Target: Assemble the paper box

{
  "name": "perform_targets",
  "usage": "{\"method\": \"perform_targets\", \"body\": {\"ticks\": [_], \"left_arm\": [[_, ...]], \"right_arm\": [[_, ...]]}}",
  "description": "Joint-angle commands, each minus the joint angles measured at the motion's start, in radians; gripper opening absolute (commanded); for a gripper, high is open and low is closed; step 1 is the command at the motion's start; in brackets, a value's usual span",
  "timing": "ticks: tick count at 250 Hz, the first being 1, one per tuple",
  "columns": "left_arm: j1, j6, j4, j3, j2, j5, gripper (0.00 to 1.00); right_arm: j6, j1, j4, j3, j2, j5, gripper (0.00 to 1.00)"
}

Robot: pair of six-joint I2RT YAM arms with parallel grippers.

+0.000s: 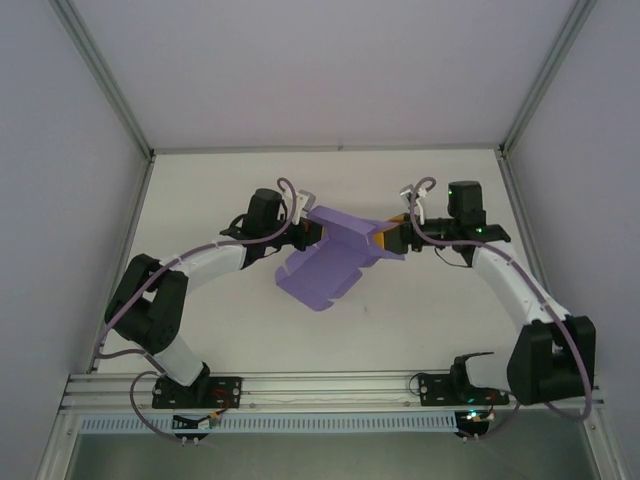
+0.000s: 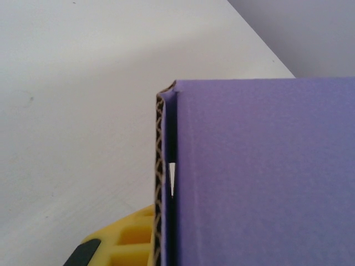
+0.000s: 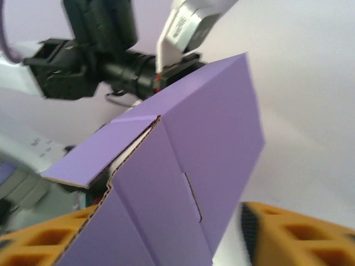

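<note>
The lavender-purple card paper box (image 1: 335, 262), half folded with loose flaps, is held up over the middle of the white table (image 1: 420, 320), a bit nearer its far edge. The black left gripper (image 1: 303, 228) is pressed together on the box's left edge. The black right gripper (image 1: 392, 238) has its orange fingers (image 3: 299, 233) spread around the right side, not squeezing. With just one small pinch, the box may tip or slip. If the right fingers close crooked, they could crush a flap.
</note>
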Motion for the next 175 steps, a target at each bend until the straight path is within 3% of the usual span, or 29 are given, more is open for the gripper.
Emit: {"method": "perform_targets", "body": {"ticks": [1,15,39,67,103,175], "left_arm": [[-0.002,-0.016,0.036,-0.002,-0.008,-0.084,0.0],[-0.001,-0.024,0.033,-0.006,-0.01,-0.118,0.0],[-0.002,-0.024,0.004,0.006,-0.004,-0.169,0.0],[-0.003,-0.021,-0.01,0.014,0.006,-0.198,0.0],[-0.005,-0.018,-0.013,0.021,0.016,-0.202,0.0],[-0.03,0.008,-0.112,0.061,0.028,-0.318,0.0]], "right_arm": [[0.17,-0.009,0.103,-0.037,-0.102,0.273,0.91],[0.215,-0.009,0.121,-0.052,-0.141,0.349,1.0],[0.289,-0.008,0.152,-0.068,-0.186,0.435,1.0],[0.306,0.0,0.129,-0.042,-0.187,0.421,1.0],[0.268,0.055,0.123,-0.029,-0.128,0.458,1.0],[0.265,0.166,0.116,0.003,0.028,0.697,1.0]]}}
